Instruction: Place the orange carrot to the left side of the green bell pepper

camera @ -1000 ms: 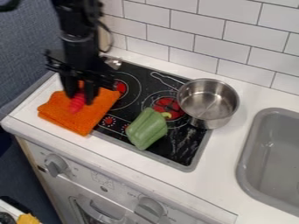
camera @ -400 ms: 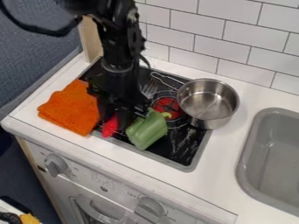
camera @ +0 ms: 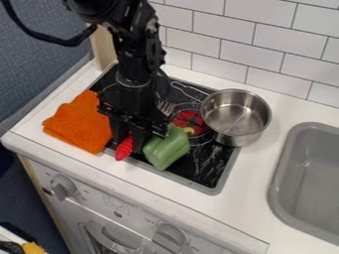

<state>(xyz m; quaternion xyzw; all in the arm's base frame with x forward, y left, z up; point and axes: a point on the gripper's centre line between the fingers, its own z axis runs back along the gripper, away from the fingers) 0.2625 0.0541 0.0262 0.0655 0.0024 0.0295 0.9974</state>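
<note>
Stove: black, set in the white bench
Cloth: orange, folded, at the stove's left
Pot: steel, over the stove's right edge
Sink: gray, at the right
Wall: white tiles, far side

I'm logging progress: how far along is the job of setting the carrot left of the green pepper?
Positioning looks done: the red carrot is just left of the green pepper in the view. It is in hand, between the fingers of the gripper. Letting go and backing off seem left; whether it rests on the stove, I cannot tell.
</note>
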